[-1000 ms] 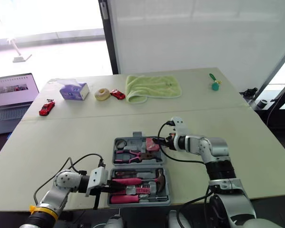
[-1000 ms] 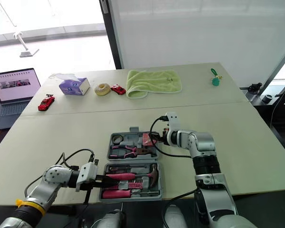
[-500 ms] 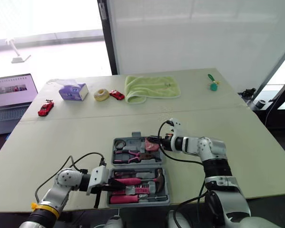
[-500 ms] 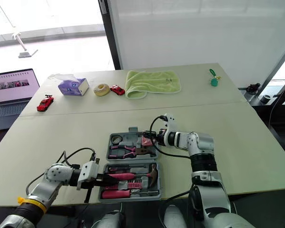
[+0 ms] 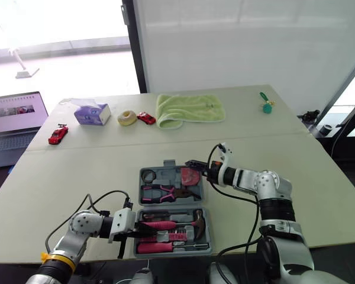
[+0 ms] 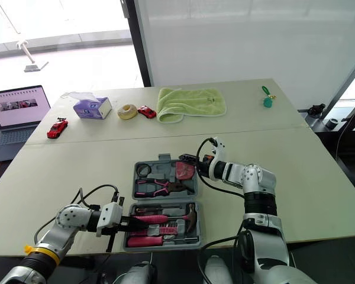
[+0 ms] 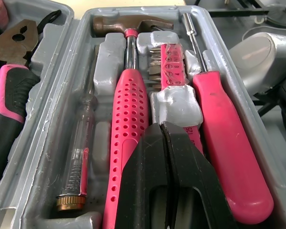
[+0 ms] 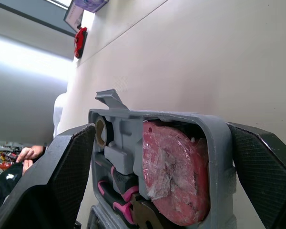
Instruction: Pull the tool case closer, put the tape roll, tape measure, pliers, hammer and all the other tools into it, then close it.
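The pale counter (image 5: 296, 171) carries the grey tool case (image 5: 171, 205), which lies open near the front edge, its two halves one behind the other. A green towel (image 5: 189, 108) lies far back, well apart from it. In the near half the pink-handled hammer (image 7: 129, 114) sits beside a pink screwdriver (image 7: 224, 143). The far half holds the pliers (image 5: 163, 190), the red tape measure (image 8: 176, 167) at its right end and the tape roll (image 5: 149, 175) at its left. The left claw (image 7: 162, 130) is pressed together over the near half, just above the hammer's handle. The right claw (image 5: 196, 168) is spread wide, one finger on either side of the far half's right end; whether it touches is unclear.
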Robot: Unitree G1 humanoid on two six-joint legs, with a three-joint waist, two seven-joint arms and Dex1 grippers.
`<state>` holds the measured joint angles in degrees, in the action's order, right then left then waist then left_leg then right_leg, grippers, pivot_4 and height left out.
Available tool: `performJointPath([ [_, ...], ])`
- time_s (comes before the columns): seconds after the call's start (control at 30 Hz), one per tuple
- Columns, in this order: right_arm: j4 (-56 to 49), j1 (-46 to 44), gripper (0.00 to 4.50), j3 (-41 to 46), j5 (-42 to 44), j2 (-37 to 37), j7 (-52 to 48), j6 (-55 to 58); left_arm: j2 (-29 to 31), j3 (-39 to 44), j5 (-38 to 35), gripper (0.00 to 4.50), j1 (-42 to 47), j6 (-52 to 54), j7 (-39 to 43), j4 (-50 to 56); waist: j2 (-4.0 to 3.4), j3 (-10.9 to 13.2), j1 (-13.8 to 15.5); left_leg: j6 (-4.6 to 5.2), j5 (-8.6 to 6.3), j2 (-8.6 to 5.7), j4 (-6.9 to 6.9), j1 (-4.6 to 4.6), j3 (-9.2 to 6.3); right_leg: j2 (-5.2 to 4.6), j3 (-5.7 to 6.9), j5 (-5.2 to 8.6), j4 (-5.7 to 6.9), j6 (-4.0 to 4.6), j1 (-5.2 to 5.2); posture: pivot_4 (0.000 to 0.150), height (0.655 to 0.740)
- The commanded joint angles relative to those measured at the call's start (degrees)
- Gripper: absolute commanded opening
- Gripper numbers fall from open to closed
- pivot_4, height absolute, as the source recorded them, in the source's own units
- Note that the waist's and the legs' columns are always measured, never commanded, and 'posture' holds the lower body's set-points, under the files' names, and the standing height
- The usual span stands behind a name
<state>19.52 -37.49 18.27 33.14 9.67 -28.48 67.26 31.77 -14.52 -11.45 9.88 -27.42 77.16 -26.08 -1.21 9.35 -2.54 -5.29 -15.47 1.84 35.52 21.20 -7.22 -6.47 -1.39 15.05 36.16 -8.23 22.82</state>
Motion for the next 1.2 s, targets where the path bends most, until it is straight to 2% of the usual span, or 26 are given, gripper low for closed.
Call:
performJointPath([
  [0.03,-3.79,0.35,4.49,0.04,3.77,-0.44,-1.55,1.45,0.76,-1.25,3.58,0.0,-0.98,3.19,-1.64,-1.33,0.0,0.0,0.0,0.0,0.0,0.0,0.0,0.01,0.0,0.0,0.0,0.0,0.0,0.0,0.0,0.15,0.74],
  [0.57,-3.39,0.41,4.49,-0.71,5.24,0.67,-2.69,0.43,1.87,3.67,-0.89,0.0,-0.41,13.78,-5.37,9.28,0.03,0.12,0.0,-0.04,0.03,0.0,-0.12,0.2,-0.01,0.0,0.0,0.0,0.0,0.0,0.27,0.15,0.74],
  [0.9,-2.64,0.16,4.49,-1.51,5.23,0.79,-3.4,-0.31,4.17,8.54,-7.55,0.0,-4.41,23.72,-4.68,18.86,0.13,0.22,-0.77,-0.11,0.08,0.0,-0.35,0.23,-0.01,0.0,-0.01,0.01,-0.03,0.0,0.42,0.15,0.74],
  [1.07,-3.29,0.27,4.49,-2.06,5.66,0.94,-4.04,0.02,9.87,15.04,-16.65,0.0,-10.8,33.23,-1.76,26.12,0.3,0.58,-1.57,-0.11,0.08,0.01,-0.5,0.31,-0.01,0.01,-0.03,0.07,-0.01,0.01,0.6,0.15,0.74],
  [1.2,-7.48,1.04,4.49,-1.68,7.95,1.25,-4.37,2.47,15.64,23.52,-24.94,0.0,-16.26,43.4,0.63,27.9,0.52,0.83,-1.6,-0.11,0.08,0.02,-0.47,0.32,-0.01,0.01,-0.03,0.07,0.04,0.02,0.6,0.15,0.74],
])
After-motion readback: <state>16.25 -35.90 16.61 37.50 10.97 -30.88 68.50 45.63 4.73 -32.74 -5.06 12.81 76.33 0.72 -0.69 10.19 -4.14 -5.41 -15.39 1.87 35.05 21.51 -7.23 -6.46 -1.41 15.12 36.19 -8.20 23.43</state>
